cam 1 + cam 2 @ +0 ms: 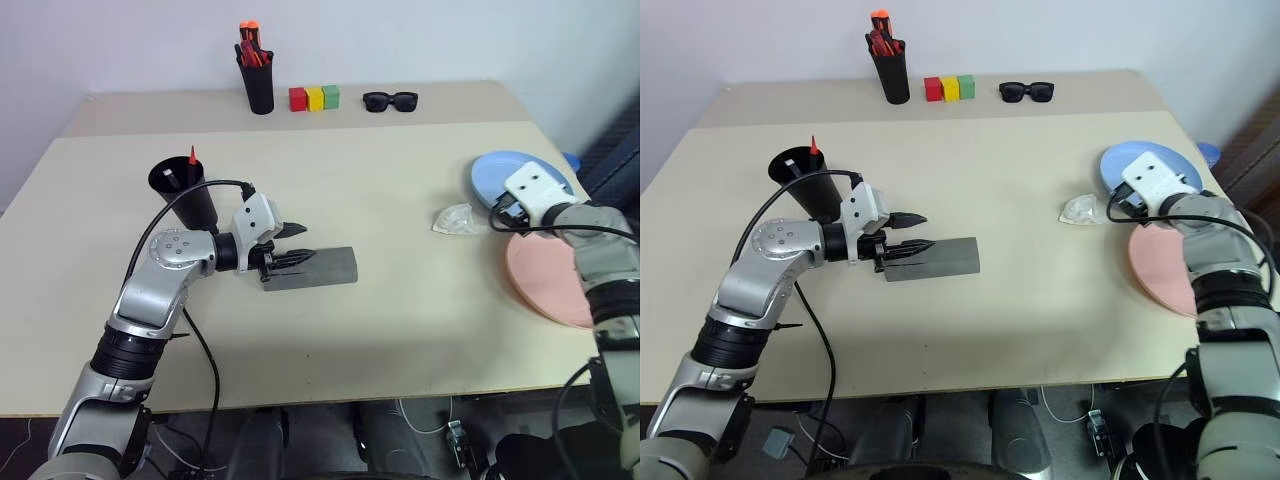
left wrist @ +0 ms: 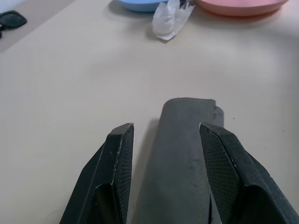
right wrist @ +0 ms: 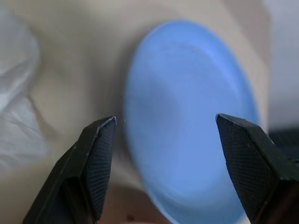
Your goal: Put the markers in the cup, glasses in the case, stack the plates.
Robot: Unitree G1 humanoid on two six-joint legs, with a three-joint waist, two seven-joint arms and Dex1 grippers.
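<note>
The grey case [image 1: 318,268] lies shut on the table's middle left. My left gripper [image 1: 307,243] is open at its near end, and the case [image 2: 187,154] runs out between the two spread fingers. Behind my left arm stands the black cup [image 1: 186,192]; a red-tipped marker [image 1: 192,156] sticks up from it, with a dark pen end beside it. My right gripper [image 3: 167,120] hangs open just before the blue plate [image 3: 187,121]. That blue plate [image 1: 497,170] rests on the table at the far right, the pink plate [image 1: 545,278] nearer the front edge. The glasses lie at the back of the table.
A crumpled clear wrapper [image 1: 455,218] lies just left of the blue plate. Along the back stand a black pen pot [image 1: 259,85] with red-orange pens, three coloured blocks [image 1: 314,97] and black sunglasses [image 1: 390,101]. The pink plate reaches the table's right edge.
</note>
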